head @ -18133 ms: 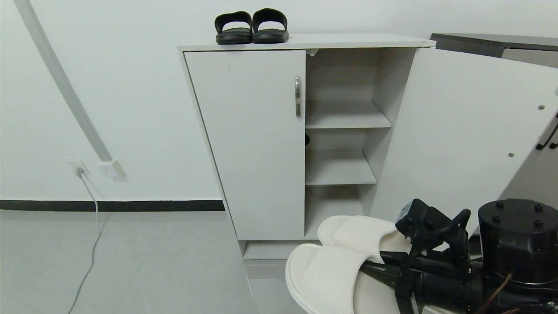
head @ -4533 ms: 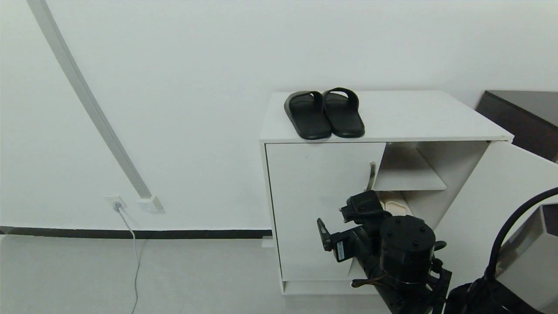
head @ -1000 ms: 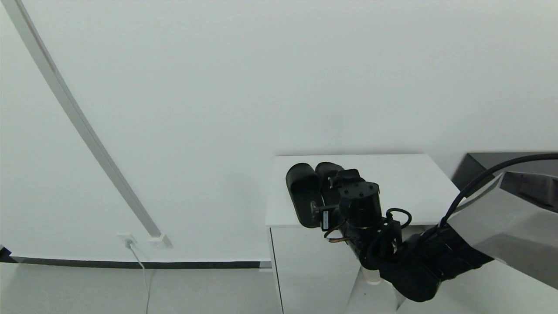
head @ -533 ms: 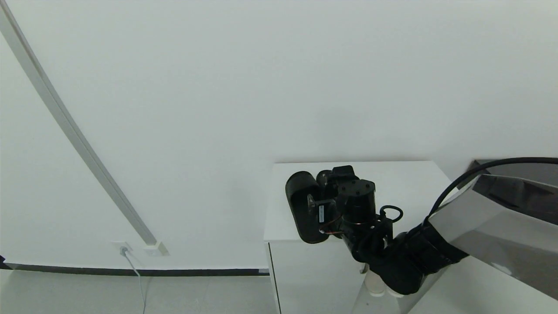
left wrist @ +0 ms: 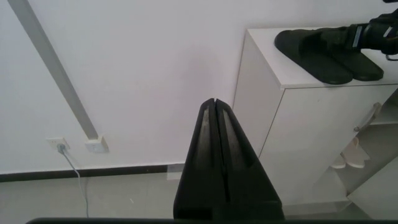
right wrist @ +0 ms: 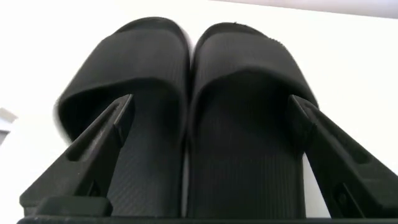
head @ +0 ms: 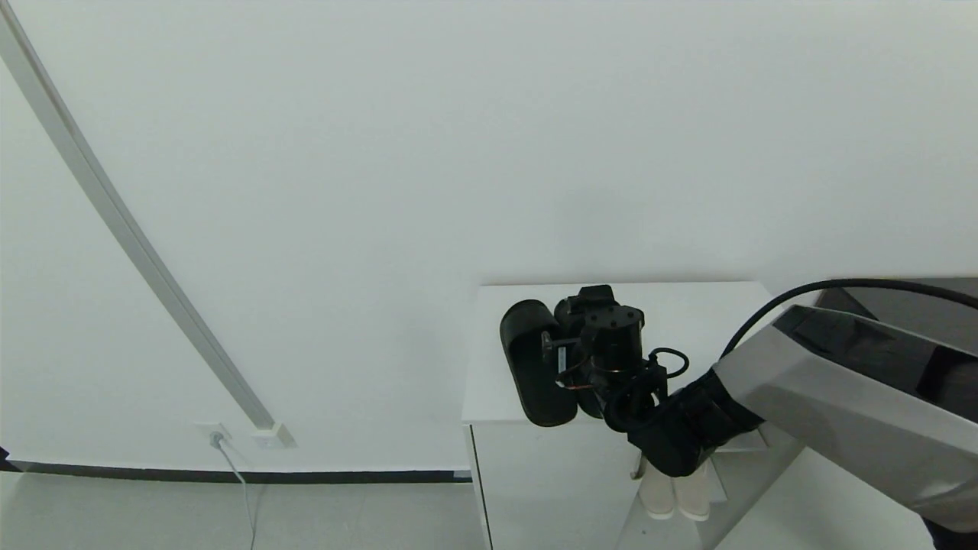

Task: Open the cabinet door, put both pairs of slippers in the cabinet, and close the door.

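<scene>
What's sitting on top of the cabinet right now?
The pair of black slippers lies side by side on the cabinet top, with the open right gripper around them. In the head view the arm covers much of one slipper.

Black left pincer (left wrist: 216, 103), grey-shelled right arm (head: 848, 389).

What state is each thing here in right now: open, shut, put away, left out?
Cabinet: right side open, left door shut.
Black slippers: left out, lying on top of the cabinet.
White slippers: put away inside the cabinet.
Right gripper: open, one finger on either side of the black pair.
Left gripper: shut, empty.
Wall plug: plugged in.
</scene>
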Robot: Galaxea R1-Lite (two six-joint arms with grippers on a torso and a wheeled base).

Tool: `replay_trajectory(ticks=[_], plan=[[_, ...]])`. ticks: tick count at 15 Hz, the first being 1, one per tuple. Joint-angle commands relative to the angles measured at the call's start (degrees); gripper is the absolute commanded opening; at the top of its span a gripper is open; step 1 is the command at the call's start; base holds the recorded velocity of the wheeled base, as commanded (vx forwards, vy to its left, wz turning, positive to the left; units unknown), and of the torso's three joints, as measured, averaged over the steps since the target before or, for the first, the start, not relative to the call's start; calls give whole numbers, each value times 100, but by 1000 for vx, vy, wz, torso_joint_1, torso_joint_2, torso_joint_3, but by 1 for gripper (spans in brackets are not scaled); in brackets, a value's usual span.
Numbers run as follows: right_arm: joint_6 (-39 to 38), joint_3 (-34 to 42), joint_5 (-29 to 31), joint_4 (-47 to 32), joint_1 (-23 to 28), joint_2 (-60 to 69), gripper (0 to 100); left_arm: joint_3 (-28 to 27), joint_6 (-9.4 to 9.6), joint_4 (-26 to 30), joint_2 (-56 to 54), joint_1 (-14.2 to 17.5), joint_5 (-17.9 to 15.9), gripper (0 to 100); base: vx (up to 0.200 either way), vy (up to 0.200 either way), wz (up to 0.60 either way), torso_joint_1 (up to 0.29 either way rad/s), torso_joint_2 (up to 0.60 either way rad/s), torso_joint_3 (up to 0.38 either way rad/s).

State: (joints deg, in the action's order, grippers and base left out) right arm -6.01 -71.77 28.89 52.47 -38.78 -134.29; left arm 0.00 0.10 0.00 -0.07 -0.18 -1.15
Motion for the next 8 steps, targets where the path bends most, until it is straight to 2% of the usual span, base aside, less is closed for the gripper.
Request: replay_trajectory(ticks=[1,8], plan=[[3,-259,-173,-17,46,-352,100,0,-1,0,7,1,0,0,0,0,0,0,0,0],[3,-1103,-209,-219,195,-844,100,0,-1,0,7,1,0,0,0,0,0,0,0,0]])
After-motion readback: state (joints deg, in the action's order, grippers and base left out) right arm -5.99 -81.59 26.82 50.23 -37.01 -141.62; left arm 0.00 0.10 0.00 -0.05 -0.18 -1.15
